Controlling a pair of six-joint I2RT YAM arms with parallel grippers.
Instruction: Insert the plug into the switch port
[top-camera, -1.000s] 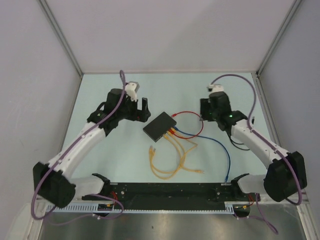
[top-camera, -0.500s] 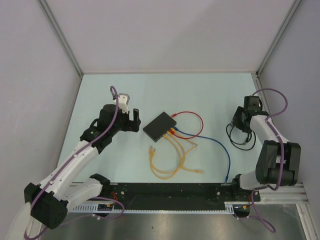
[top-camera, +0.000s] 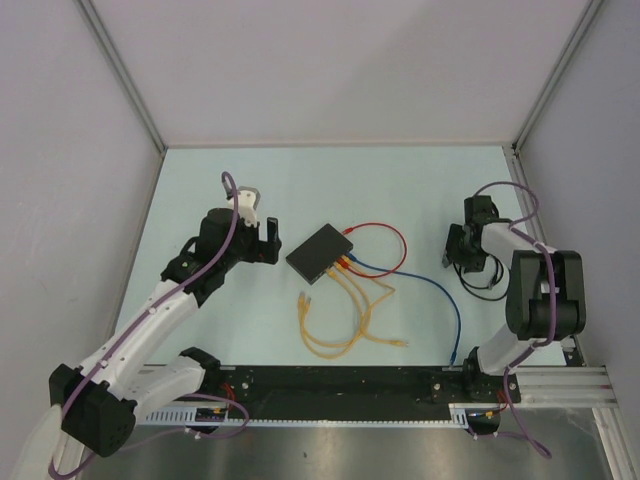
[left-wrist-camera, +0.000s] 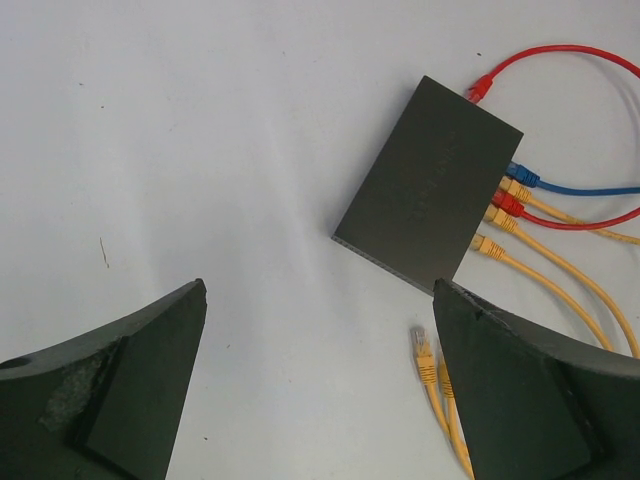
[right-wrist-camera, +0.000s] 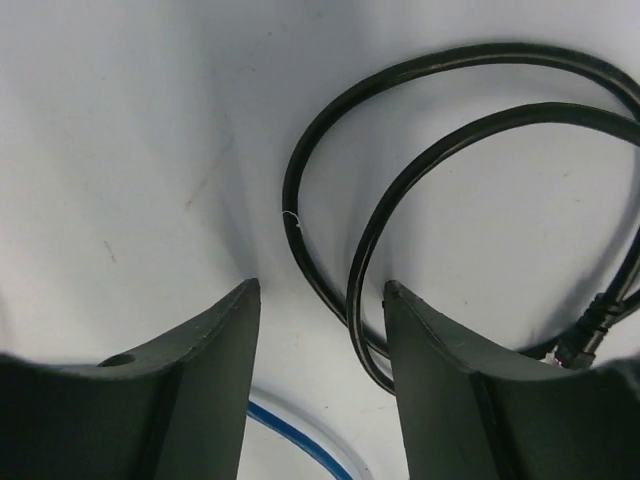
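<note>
The switch (top-camera: 321, 252) is a flat black box mid-table; it also shows in the left wrist view (left-wrist-camera: 430, 195). Blue, red and three yellow plugs (left-wrist-camera: 505, 205) sit in its socket edge. A loose red plug (left-wrist-camera: 480, 90) lies at its far corner. A loose yellow plug (left-wrist-camera: 422, 345) lies near its front. My left gripper (top-camera: 272, 240) is open and empty, left of the switch (left-wrist-camera: 318, 287). My right gripper (top-camera: 458, 262) is open at the far right, low over a black cable (right-wrist-camera: 400, 200), whose loops run between its fingers (right-wrist-camera: 320, 290).
Yellow cables (top-camera: 345, 325) loop in front of the switch. A blue cable (top-camera: 455, 310) runs toward the near rail, and shows under the right gripper (right-wrist-camera: 300, 440). The black cable coil (top-camera: 482, 288) lies by the right wall. A black rail (top-camera: 330, 385) lines the near edge.
My right arm has swung away from the switch to the right side and folded down over the black cable. My left gripper has drawn back a little to the left.
</note>
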